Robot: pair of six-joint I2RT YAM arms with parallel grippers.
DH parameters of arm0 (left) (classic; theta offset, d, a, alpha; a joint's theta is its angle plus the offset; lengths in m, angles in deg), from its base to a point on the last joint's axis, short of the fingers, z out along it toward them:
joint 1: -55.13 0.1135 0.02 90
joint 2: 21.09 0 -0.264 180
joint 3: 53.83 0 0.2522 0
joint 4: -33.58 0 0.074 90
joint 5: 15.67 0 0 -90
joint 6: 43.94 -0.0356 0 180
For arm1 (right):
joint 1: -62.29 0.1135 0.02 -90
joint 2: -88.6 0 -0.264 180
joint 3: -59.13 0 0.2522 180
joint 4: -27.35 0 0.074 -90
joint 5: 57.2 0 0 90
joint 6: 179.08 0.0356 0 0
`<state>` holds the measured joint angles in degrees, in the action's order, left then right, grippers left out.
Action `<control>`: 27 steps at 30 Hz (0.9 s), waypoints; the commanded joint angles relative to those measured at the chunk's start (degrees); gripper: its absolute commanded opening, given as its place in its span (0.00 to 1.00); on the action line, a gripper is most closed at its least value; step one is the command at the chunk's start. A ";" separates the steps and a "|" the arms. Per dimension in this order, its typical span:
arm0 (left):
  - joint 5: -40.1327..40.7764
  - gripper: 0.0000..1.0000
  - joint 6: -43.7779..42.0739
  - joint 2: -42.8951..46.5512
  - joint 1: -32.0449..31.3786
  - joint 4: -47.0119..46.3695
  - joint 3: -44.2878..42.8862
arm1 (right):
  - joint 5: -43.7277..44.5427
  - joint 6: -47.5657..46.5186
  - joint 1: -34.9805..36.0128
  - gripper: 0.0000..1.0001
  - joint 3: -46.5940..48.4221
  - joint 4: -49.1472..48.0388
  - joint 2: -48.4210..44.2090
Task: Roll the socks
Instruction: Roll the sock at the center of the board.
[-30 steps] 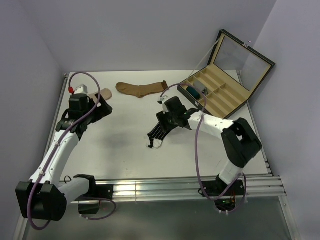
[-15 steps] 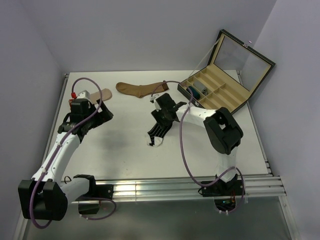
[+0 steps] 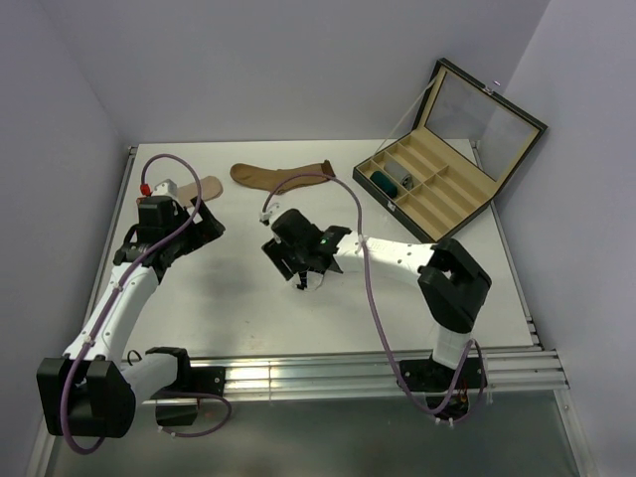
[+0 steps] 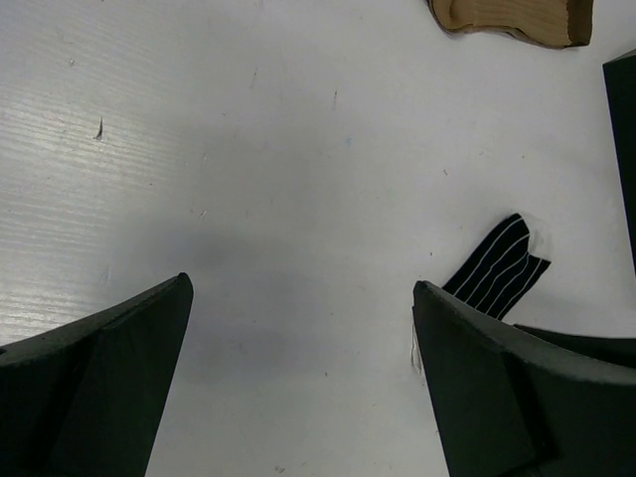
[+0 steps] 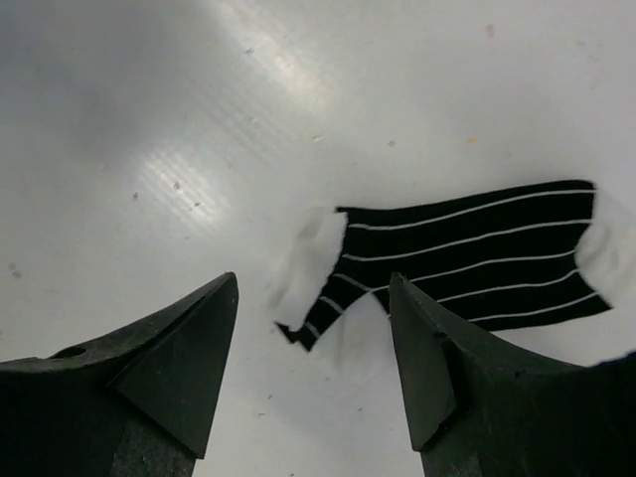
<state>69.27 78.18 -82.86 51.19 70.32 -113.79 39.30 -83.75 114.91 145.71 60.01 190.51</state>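
Note:
A black sock with white stripes [image 5: 477,258] lies flat on the table, its white toe end [image 5: 310,260] toward me. My right gripper [image 5: 314,284] hovers open over that toe end, one finger on each side, gripping nothing. From above, the right gripper [image 3: 298,268] covers most of this sock [image 3: 312,282]. A brown sock [image 3: 283,177] lies at the back. A beige sock [image 3: 202,187] peeks out behind my left arm. My left gripper [image 3: 204,231] is wide open over bare table [image 4: 300,286], with the striped sock [image 4: 502,268] off to its right.
An open compartment box [image 3: 447,189] with its lid raised stands at the back right, with a rolled teal sock [image 3: 383,182] and a grey roll [image 3: 405,179] in its near slots. The brown sock's end [image 4: 517,15] shows at the top of the left wrist view.
My right gripper has moved left and toward the near edge, along the striped sock to its toe end, jaws a bit wider. The left arm has barely shifted.

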 commanded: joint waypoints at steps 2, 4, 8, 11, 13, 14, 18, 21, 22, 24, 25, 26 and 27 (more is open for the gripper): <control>-1.27 0.98 -0.65 -0.27 0.43 -2.33 0.14 | 4.48 2.33 3.36 0.70 -0.92 2.02 1.44; -1.53 0.98 -0.74 -0.27 0.43 -2.41 0.31 | 5.97 1.89 5.55 0.69 -0.92 2.81 2.06; -2.23 0.98 -0.65 -0.53 0.61 -2.50 0.23 | 6.77 0.83 7.85 0.66 -0.57 3.52 4.52; -2.32 0.98 -0.65 -0.53 0.78 -2.50 0.31 | 7.47 0.92 8.64 0.65 -0.57 3.43 5.93; -2.32 0.98 -0.57 -0.45 0.78 -2.42 0.31 | 8.00 0.74 8.64 0.65 -0.74 3.17 6.55; -2.32 0.98 -0.65 -0.36 0.87 -2.50 0.40 | 8.00 0.66 8.73 0.64 -0.75 3.08 6.90; -2.59 0.98 -0.65 -0.45 0.96 -2.42 0.40 | 8.53 0.48 8.90 0.61 -1.19 2.46 7.69; -2.67 0.98 -0.57 -0.54 1.13 -2.59 0.49 | 9.67 0.30 8.99 0.60 -1.18 2.73 8.83; -2.76 0.98 -0.57 -0.62 1.13 -2.59 0.49 | 9.84 0.22 9.25 0.60 -1.36 2.73 9.10; -2.94 0.98 -0.57 -0.71 1.31 -2.68 0.49 | 10.54 0.21 9.43 0.58 -1.36 2.99 9.62; -3.03 0.98 -0.57 -0.71 1.31 -2.68 0.49 | 10.72 0.04 9.52 0.57 -1.54 3.08 9.71; -3.20 0.98 -0.57 -0.80 1.40 -2.68 0.49 | 10.99 -0.13 9.61 0.55 -1.71 3.08 9.80; -3.29 0.98 -0.48 -0.71 1.40 -2.68 0.58 | 11.51 -0.22 9.87 0.53 -1.89 2.99 9.80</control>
<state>67.45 78.20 -83.61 52.21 70.26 -113.68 47.78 -83.21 123.91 144.61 62.90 199.10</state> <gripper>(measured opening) 0.983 0.555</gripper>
